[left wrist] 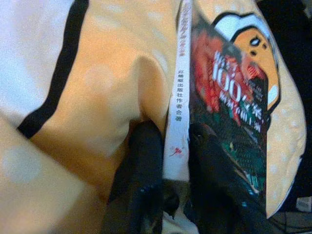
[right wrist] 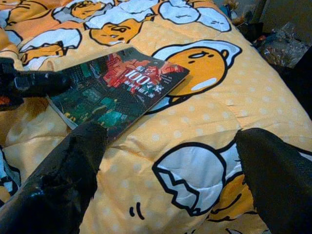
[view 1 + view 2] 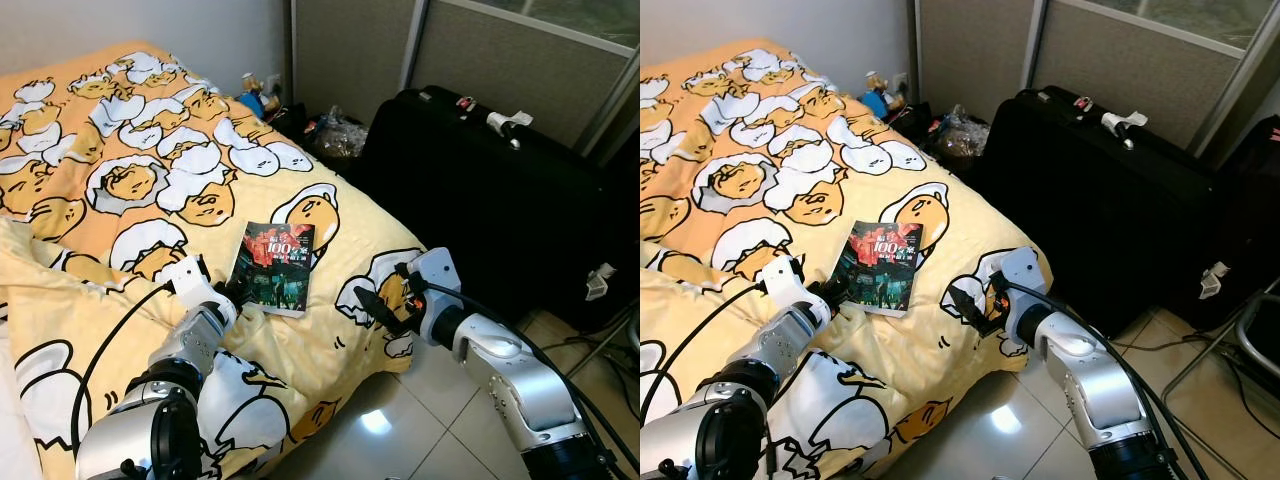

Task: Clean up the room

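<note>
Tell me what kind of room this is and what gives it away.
Most likely a bedroom in a home. A bed with a yellow cartoon-egg duvet takes up most of the view, a book lies on it, and a large black suitcase stands beside it on the tiled floor.

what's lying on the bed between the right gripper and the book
Nothing but bare duvet: the right wrist view shows only printed cover between the open right gripper and the book.
</note>
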`<state>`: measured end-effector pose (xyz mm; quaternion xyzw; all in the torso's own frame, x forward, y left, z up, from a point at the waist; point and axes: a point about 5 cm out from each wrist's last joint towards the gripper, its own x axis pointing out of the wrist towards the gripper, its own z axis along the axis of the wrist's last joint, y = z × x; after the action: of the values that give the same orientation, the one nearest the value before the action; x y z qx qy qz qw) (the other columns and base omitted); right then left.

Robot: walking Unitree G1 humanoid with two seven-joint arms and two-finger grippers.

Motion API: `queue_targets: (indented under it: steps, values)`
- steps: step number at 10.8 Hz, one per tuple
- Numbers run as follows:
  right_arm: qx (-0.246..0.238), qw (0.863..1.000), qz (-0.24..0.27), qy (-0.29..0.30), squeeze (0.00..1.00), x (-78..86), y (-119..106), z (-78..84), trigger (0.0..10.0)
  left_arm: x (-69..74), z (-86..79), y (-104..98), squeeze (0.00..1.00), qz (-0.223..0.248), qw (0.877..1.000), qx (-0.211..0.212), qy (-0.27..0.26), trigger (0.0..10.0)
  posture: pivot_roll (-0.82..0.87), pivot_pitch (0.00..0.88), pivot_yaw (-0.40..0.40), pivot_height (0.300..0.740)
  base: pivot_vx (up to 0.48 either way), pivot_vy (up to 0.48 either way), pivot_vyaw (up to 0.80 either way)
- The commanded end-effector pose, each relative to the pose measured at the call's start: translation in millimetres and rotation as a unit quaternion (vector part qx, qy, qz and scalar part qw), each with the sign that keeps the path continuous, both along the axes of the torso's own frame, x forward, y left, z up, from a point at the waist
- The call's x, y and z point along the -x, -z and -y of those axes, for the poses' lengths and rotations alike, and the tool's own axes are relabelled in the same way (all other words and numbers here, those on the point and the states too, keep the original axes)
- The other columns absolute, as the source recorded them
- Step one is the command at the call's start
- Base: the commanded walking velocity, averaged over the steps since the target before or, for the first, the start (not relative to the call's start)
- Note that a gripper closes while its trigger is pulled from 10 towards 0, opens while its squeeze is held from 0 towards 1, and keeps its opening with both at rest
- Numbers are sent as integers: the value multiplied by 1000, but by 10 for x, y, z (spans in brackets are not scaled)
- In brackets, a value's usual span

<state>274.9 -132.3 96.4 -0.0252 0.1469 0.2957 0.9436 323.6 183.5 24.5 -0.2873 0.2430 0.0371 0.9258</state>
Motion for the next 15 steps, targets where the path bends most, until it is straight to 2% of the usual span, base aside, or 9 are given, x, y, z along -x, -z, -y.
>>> queue_targets:
  steps: [1,2,5,6,7,8,9,11,15]
  values:
    - [4,1000,5,0,0,2,-20,8,10000,78,-10,99,1000,-31,999,-13,1,10000,-102,0,41,740,0,0,0]
    - [3,1000,5,-1,0,7,-13,-8,10000,71,-23,92,0,-33,999,-34,7,10000,-100,0,42,740,0,0,0]
    - [1,1000,6,-3,0,8,-6,-25,10000,16,-3,11,0,4,986,-147,75,10000,-97,0,46,740,0,0,0]
    - [2,1000,6,-2,0,8,-5,-18,10000,2,10,-14,0,17,981,-171,88,9412,-96,0,48,740,0,0,0]
    - [3,1000,6,-2,0,6,-4,-15,10000,-1,20,-26,0,26,974,-197,108,3922,-94,0,47,740,0,0,0]
    - [3,1000,6,-2,0,6,-4,-17,10000,-1,20,-33,0,32,967,-222,120,667,-93,0,47,740,0,0,0]
    - [4,1000,6,-3,0,7,-3,-18,10000,-5,22,-44,0,38,961,-243,130,0,-91,0,47,740,0,0,0]
    - [5,1000,5,-2,0,13,2,-20,10000,-51,64,-153,0,90,932,-312,163,0,-90,0,50,740,0,0,0]
    - [9,1000,4,1,0,10,13,1,10000,-117,18,-389,0,179,906,-362,126,0,-91,0,53,740,0,0,0]
